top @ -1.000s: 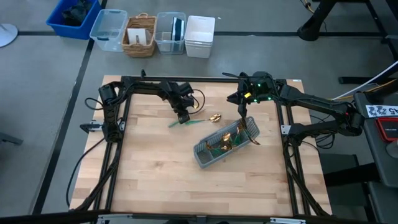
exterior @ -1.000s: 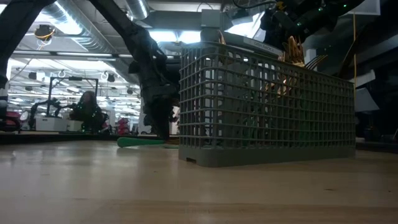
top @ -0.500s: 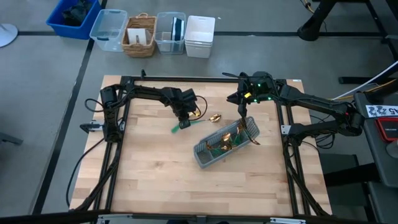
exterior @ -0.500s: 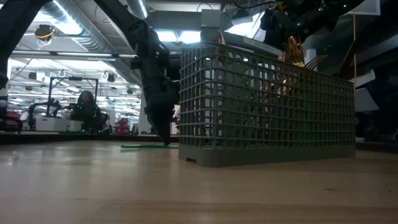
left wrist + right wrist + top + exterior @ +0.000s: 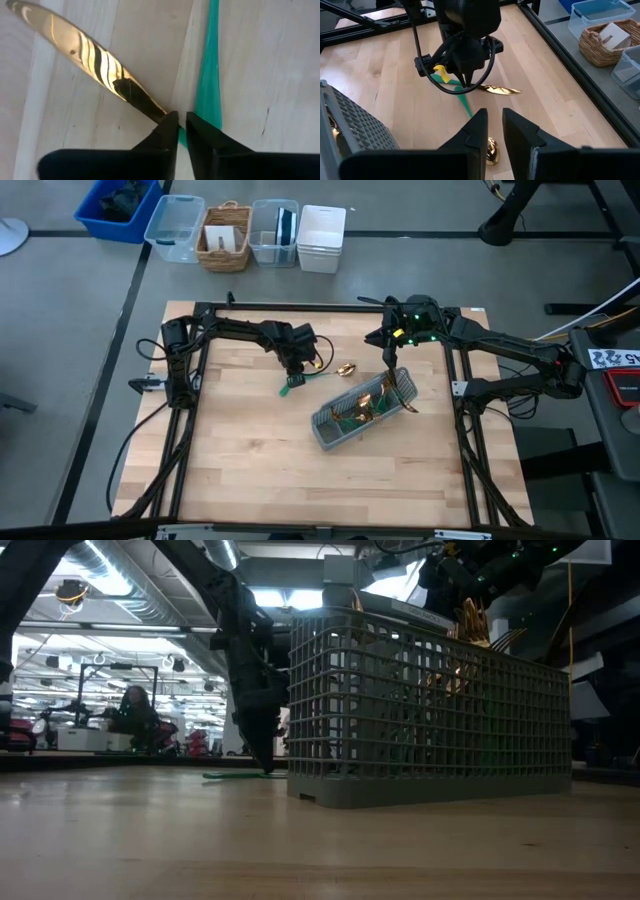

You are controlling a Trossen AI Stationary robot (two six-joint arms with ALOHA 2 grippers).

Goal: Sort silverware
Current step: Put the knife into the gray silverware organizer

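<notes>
left gripper (image 5: 296, 377): we see it down at the table (image 5: 240, 450), left of centre, fingers (image 5: 167, 131) pinched on the neck of a knife (image 5: 90, 57), where gold blade meets teal handle.
knife: we see it flat on the wood; gold blade runs out one way from the fingertips, and the right wrist view shows blade and teal handle on opposite sides of the gripper.
second teal handle (image 5: 210, 75): we see it lying just beside the pinched neck, apparently crossing under the fingertips; we cannot tell its head type.
spoon (image 5: 346, 368): we see a gold bowl on the wood between the left gripper and the caddy, just past the right gripper's fingertips in the right wrist view.
right gripper (image 5: 389, 364): we see it hanging above the caddy's far end, fingers (image 5: 477, 132) close together with a slim gap, nothing between them.
caddy (image 5: 335, 430): we see the grey slotted basket angled on the table, right of centre; several gold-headed pieces with teal handles sit inside it.
fork tines (image 5: 471, 618): we see gold heads poking above the caddy rim in the low view.
bins (image 5: 245, 232): we see a row of tubs and a wicker basket on the floor beyond the table.
</notes>
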